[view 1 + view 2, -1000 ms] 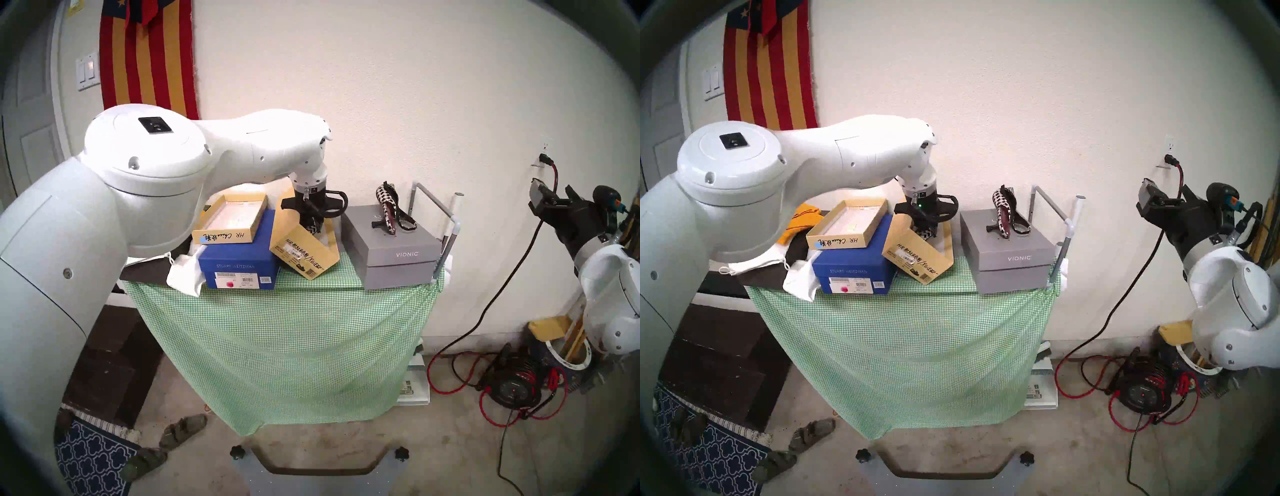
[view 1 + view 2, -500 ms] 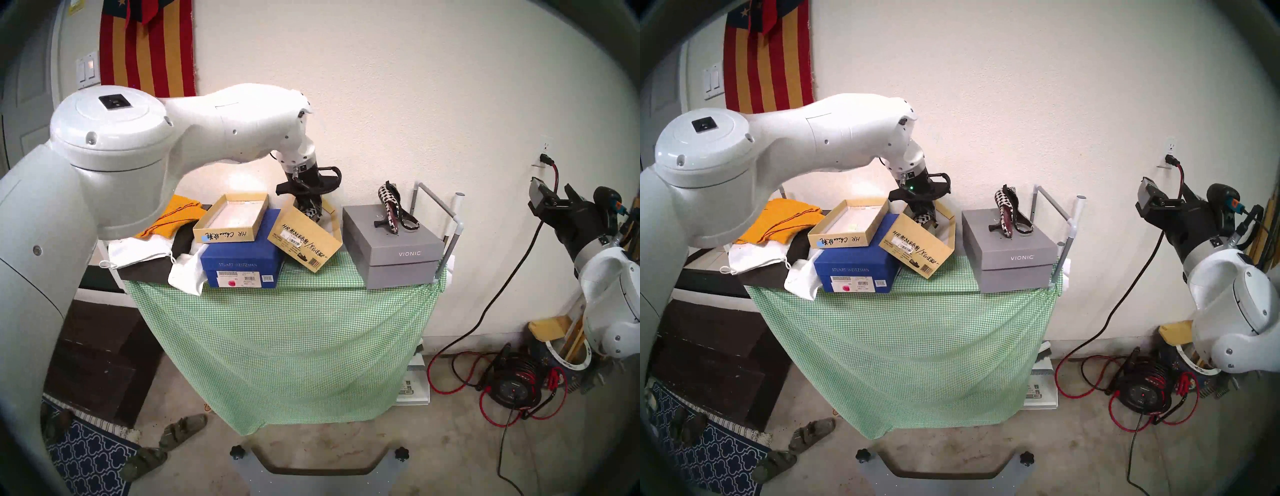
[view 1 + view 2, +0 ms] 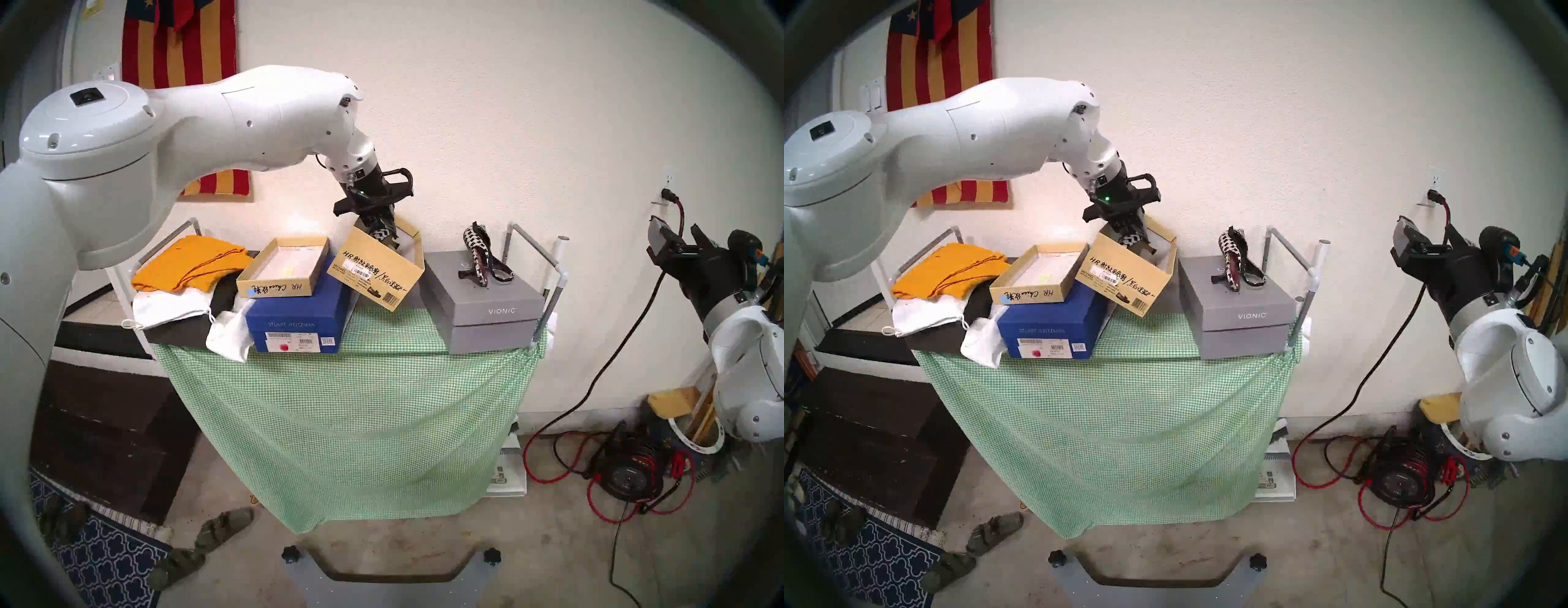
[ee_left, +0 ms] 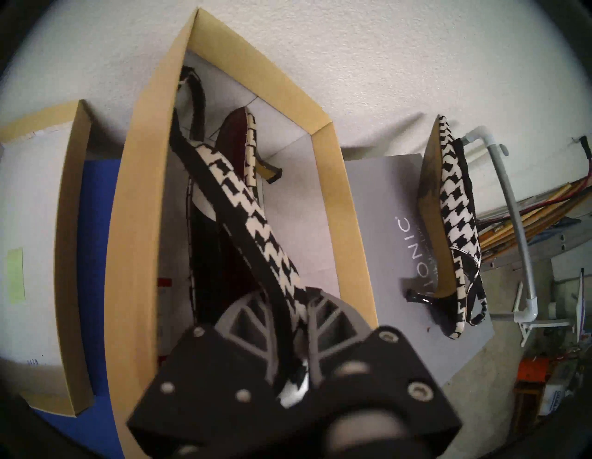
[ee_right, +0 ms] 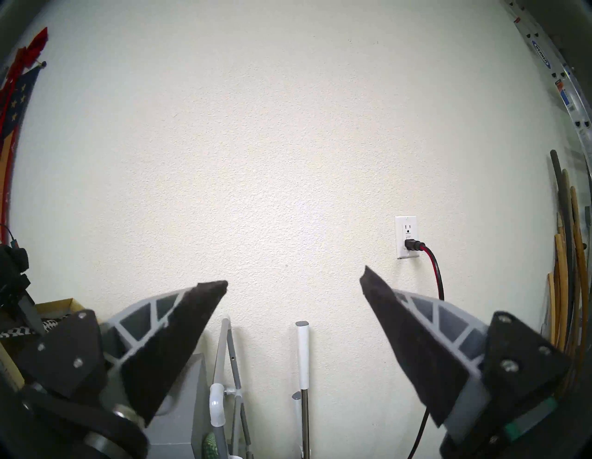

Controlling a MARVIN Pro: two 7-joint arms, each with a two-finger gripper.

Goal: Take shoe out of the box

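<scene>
Green gingham cloth (image 3: 348, 407) covered the table against the white wall, centre of the head view, cluttered with boxes.

Left gripper (image 4: 296, 323) was clamped on the houndstooth shoe (image 4: 256, 221), fingers pinching its front end at lower centre of the left wrist view. The shoe ran up and left from the jaws into the box (image 3: 377, 271); its heel and slingback were inside, below the rim. The box sat tilted, off the cloth on its lower right corner, leaning on the blue box (image 3: 297, 318) at its left and just beside the grey VIONIC box (image 3: 488, 314) with the other shoe (image 3: 481, 257) on top.

Risks, as I read it:
- box appeared to be riding up with the shoe; strap or heel likely snagged on the wall. Further lift could drag it off the table or knock the tan lid (image 3: 282, 271).
- if it drops free suddenly, the grip on the narrow toe may slip.
- nothing was holding the box down.

Right gripper (image 5: 293, 285) hung wide apart, empty, facing the wall at far right, well away from the table.
</scene>
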